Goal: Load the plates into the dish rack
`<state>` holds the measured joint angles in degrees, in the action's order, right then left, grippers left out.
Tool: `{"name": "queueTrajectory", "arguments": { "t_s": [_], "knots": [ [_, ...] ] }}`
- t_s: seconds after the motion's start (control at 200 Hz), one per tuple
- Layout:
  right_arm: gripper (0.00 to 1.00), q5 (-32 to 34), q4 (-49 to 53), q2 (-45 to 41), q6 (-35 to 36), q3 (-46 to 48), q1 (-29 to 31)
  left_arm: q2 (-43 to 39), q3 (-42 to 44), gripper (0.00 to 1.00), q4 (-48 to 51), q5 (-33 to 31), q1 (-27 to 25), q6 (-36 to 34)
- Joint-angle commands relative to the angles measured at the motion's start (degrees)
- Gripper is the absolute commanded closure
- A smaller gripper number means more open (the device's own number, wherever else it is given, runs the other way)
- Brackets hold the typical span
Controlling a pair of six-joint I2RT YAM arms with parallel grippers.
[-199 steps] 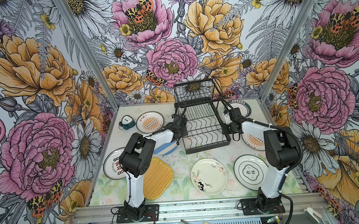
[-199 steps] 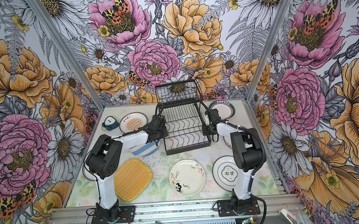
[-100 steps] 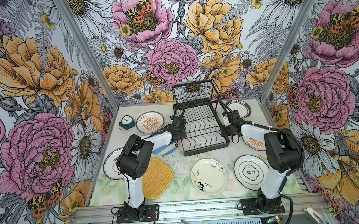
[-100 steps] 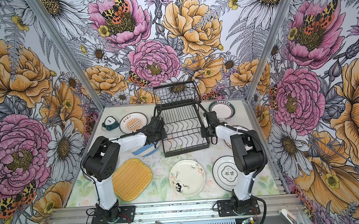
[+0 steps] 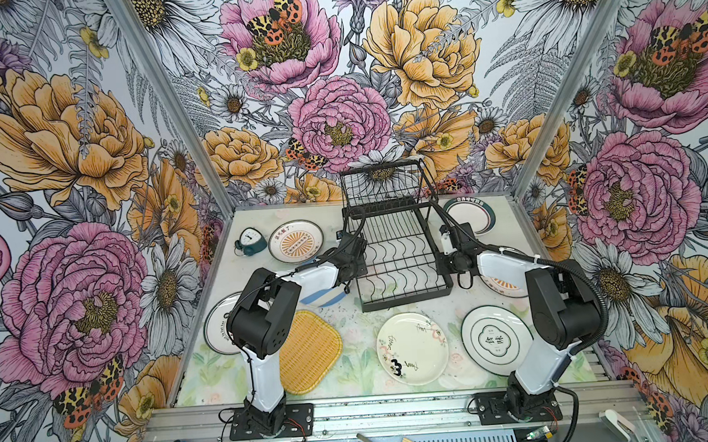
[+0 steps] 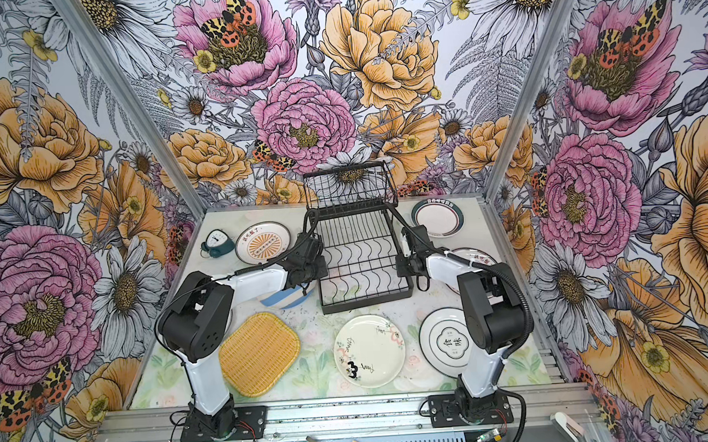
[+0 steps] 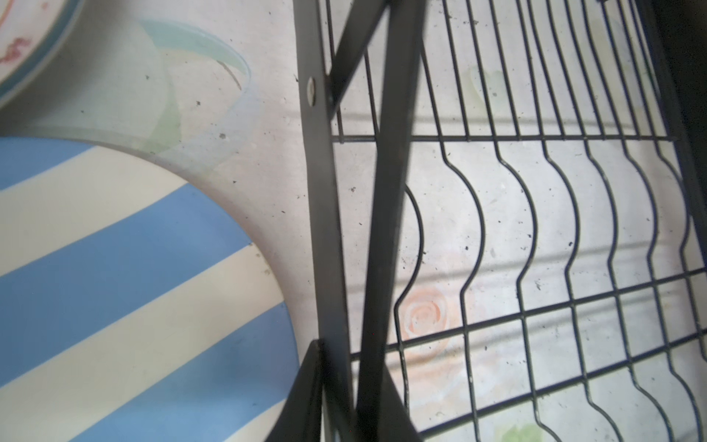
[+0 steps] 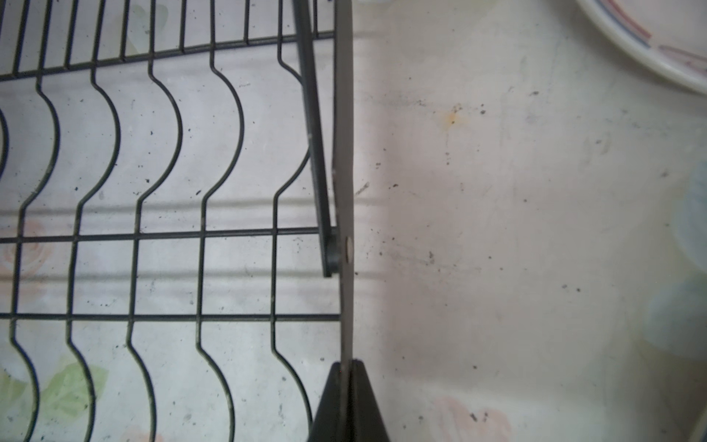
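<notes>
The dish rack (image 5: 406, 299) (image 6: 369, 302) stands in the far middle of the table (image 5: 353, 322) in both top views. Its raised shelf is toward 12 o'clock and its wavy-wired lower tray toward 6. Compared with a second ago, the tray's near rail sits slightly further toward 6 o'clock, the left corner more than the right, so the rack lies a little askew. The plates around it have not moved.

The left gripper (image 5: 359, 267) (image 7: 344, 405) is at the rack's 9 o'clock side. Its jaws are nearly closed, clamped on the flat side bars that run between the fingers in the left wrist view. The right gripper (image 5: 447, 263) (image 8: 346, 402) is at the 3 o'clock side. Its jaws are pressed together on the thin side bar, seen edge-on between them in the right wrist view. Both grips are as tight as a second ago.

Every plate lies flat on the table outside the rack. Seen from the rack:
- The striped plate (image 5: 323, 300) (image 7: 134, 287) is at 8 o'clock, just beside the tray and partly under the left arm.
- The yellow woven plate (image 5: 309, 349) is at 7.
- The plate with a black "3" (image 5: 412, 348) is at 6.
- The ringed plate (image 5: 496, 339) is at 5.
- An orange-printed plate (image 5: 503, 285), half hidden under the right arm, is at 4.
- The teal-rimmed plate (image 5: 470, 216) is at 2.
- The sunburst plate (image 5: 295, 241) is at 10, with the alarm clock (image 5: 249, 240) at its 9.
</notes>
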<state>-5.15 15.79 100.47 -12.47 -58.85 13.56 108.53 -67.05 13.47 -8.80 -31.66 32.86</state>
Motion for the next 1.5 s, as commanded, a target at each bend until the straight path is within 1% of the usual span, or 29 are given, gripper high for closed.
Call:
{"name": "queueTrajectory", "arguments": {
  "t_s": [0.0,0.34,0.385,0.5,0.726,0.771,0.866,0.926,0.981,1.081,1.106,1.201,1.381,1.496],
  "knots": [
    [1.0,-6.92,3.29,-0.83,-6.07,1.94,1.8,-0.09,2.43,1.0,1.39,6.52,-1.8,3.32],
    [1.0,-6.13,3.3,-2.48,-7.05,3.73,1.99,-1.45,4.39,1.0,1.64,6.63,-3.08,4.82],
    [1.0,-5.98,3.31,-2.52,-7.13,3.81,1.99,-1.33,4.3,0.92,1.57,6.48,-3.25,4.8],
    [1.0,-5.4,3.28,-2.7,-7.37,3.67,1.95,-1.08,3.3,0.81,1.71,6.25,-3.25,4.2],
    [1.0,-5.44,3.29,-2.98,-7.83,2.78,1.77,-1.26,1.49,0.7,2.87,4.8,-3.17,3.49],
    [0.99,-5.61,3.29,-2.9,-7.92,2.62,1.81,-1.22,1.47,0.68,2.83,4.62,-3.16,3.65],
    [0.92,-5.66,3.33,-3.07,-8.04,2.63,1.8,-1.55,1.33,0.63,2.87,4.3,-3.29,3.78],
    [0.86,-5.62,3.39,-3.32,-8.11,2.77,1.79,-1.98,1.37,0.57,2.87,3.88,-3.24,3.96],
    [0.76,-5.59,3.45,-3.9,-8.18,2.93,1.73,-2.57,1.46,0.55,2.85,3.49,-3.23,3.96],
    [0.6,-5.86,3.52,-5.51,-8.8,3.41,1.4,-3.6,1.74,0.46,3.26,2.63,-3.28,3.74],
    [0.57,-5.92,3.53,-6.02,-9.01,3.5,1.26,-5.82,1.75,0.44,3.49,2.37,-3.33,3.7],
    [0.48,-6.0,4.35,-8.32,-9.8,4.17,0.89,-8.47,2.63,0.36,3.87,1.27,-3.43,3.53],
    [0.39,-6.84,7.27,-14.11,-11.06,6.63,-0.24,-14.07,4.91,0.23,5.45,0.19,-3.57,3.52],
    [0.36,-7.57,10.75,-19.66,-11.74,8.9,-0.71,-18.17,7.0,0.2,6.47,0.23,-4.17,3.35]
  ]
}}
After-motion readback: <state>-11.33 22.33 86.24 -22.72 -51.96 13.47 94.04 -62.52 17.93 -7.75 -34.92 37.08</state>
